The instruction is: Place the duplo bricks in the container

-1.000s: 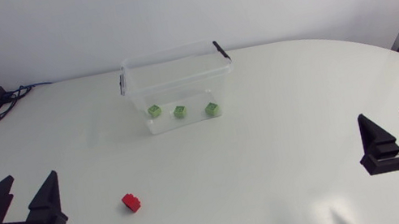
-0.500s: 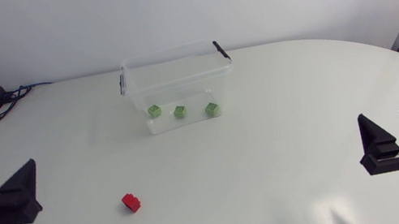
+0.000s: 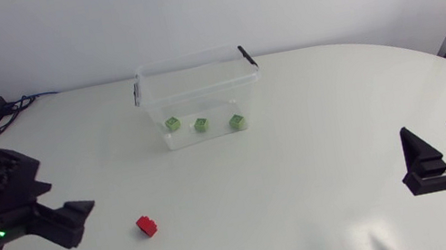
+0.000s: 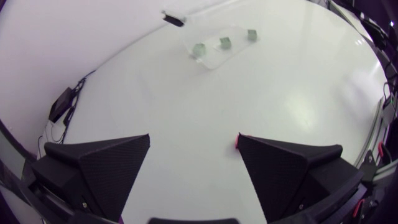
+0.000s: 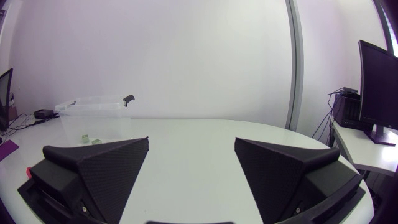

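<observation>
The red brick [image 3: 147, 226], a small studded plastic block, lies on the smooth white table [image 3: 326, 134], in front of the container [image 3: 197, 93] and well apart from it. The container is a clear, rectangular plastic box with rounded corners and black clip handles [image 3: 247, 55] at its ends. Three green bricks [image 3: 201, 124] sit in a row on its floor. The left claw [image 4: 193, 135], matte black with two broad wedge fingers of fine-grained texture, stands wide open and empty; in the left wrist view the red brick shows just at one finger's tip. The right claw [image 3: 432, 136] is likewise open and empty, near the table's right side, far from the bricks.
</observation>
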Available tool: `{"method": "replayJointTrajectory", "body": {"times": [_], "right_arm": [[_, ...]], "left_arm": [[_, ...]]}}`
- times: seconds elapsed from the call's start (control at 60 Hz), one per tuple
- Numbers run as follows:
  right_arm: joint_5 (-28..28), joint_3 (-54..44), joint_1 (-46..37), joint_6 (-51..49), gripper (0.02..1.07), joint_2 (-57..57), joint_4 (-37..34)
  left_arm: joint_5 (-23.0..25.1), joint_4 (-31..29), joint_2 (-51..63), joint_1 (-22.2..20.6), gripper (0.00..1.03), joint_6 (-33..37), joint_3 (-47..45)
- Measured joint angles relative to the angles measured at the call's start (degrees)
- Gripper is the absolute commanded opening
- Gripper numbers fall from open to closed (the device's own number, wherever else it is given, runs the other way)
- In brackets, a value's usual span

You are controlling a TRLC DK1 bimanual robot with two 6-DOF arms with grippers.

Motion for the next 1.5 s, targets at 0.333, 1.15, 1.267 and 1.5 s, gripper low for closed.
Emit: {"method": "replayJointTrajectory", "body": {"times": [0.333, 1.15, 1.267, 1.5], "right_arm": [[0.0, 0.0, 0.0, 0.0, 1.02, 0.0, 0.0], [0.0, 0.0, 0.0, 0.0, 1.02, 0.0, 0.0], [0.0, 0.0, 0.0, 0.0, 1.02, 0.0, 0.0], [0.0, 0.0, 0.0, 0.0, 1.02, 0.0, 0.0]], "left_arm": [[2.3, 0.8, 15.2, -6.6, 0.99, 1.9, -3.5], [2.4, 10.7, 44.5, -9.1, 0.96, 2.9, 4.1], [2.4, 10.8, 46.6, -9.3, 0.70, 2.9, 5.6], [2.4, 12.2, 46.6, -9.7, 0.32, 2.6, 6.0]]}}
